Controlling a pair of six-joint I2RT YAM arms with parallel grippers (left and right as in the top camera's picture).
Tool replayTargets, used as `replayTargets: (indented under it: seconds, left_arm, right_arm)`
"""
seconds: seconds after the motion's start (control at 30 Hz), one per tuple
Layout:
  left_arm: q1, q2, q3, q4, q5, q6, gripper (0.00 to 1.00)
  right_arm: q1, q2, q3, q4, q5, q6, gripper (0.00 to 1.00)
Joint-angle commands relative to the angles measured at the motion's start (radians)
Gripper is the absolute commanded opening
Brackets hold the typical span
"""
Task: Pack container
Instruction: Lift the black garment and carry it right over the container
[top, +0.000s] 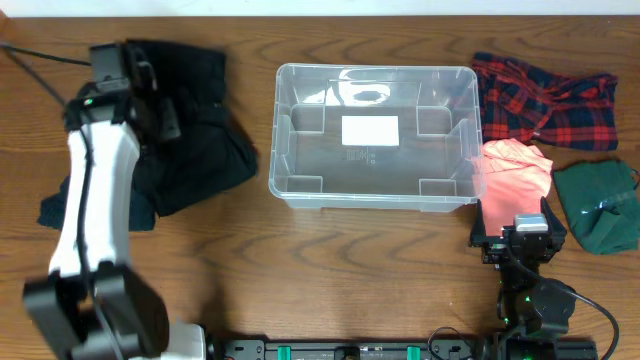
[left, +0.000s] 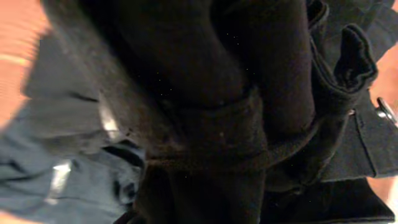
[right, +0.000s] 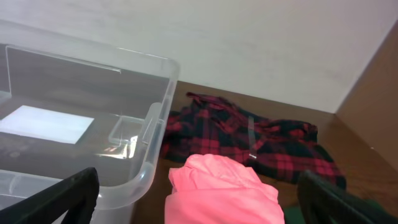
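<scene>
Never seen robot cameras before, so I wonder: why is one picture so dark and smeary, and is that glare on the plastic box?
Left wrist view: lens right up against the black clothes, so dim and soft. Overhead view: sharp, evenly lit, with pale glare inside the container. Right wrist view: clear, reflections on the container's wall.

Glossy plastic container (top: 310, 150), wooden table (top: 330, 270) — matt black cloth (top: 200, 150)

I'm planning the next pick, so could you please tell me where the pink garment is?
In the overhead view the pink garment lies right of the container, below the red plaid garment and left of the green garment.
</scene>
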Motion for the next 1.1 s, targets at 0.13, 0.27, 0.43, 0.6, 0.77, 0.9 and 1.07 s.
replayTargets:
  seconds: [0.13, 0.27, 0.43, 0.6, 0.77, 0.9, 1.07]
  left_arm:
    - [-0.042, -0.182, 0.029, 0.013, 0.176, -0.086, 0.06]
    - [-0.135, -0.223, 0.051, 0.021, 0.271, -0.169, 0.06]
    - [-0.270, -0.220, 0.056, 0.048, 0.285, -0.254, 0.06]
    - [-0.340, -0.220, 0.091, 0.083, 0.138, -0.264, 0.06]
    - [-0.337, -0.222, 0.187, 0.031, -0.086, -0.196, 0.06]
    - [-0.337, -0.223, 0.266, -0.004, -0.099, -0.166, 0.06]
    - [-0.351, -0.223, 0.313, -0.026, 0.029, -0.222, 0.06]
  right_arm:
    - [0.012, -0.005, -0.001, -0.005, 0.002, -0.010, 0.99]
    - [0.012, -0.005, -0.001, -0.005, 0.002, -0.010, 0.99]
    - [0.012, -0.005, -0.001, -0.005, 0.002, -0.010, 0.99]
    - [0.012, -0.005, -0.001, -0.005, 0.002, -0.010, 0.99]
    - [0.012, -0.005, -0.001, -0.005, 0.002, -0.010, 0.99]
    - [0.012, -0.005, -0.001, -0.005, 0.002, -0.010, 0.99]
    - [0.012, -0.005, -0.001, -0.005, 0.002, -0.010, 0.99]
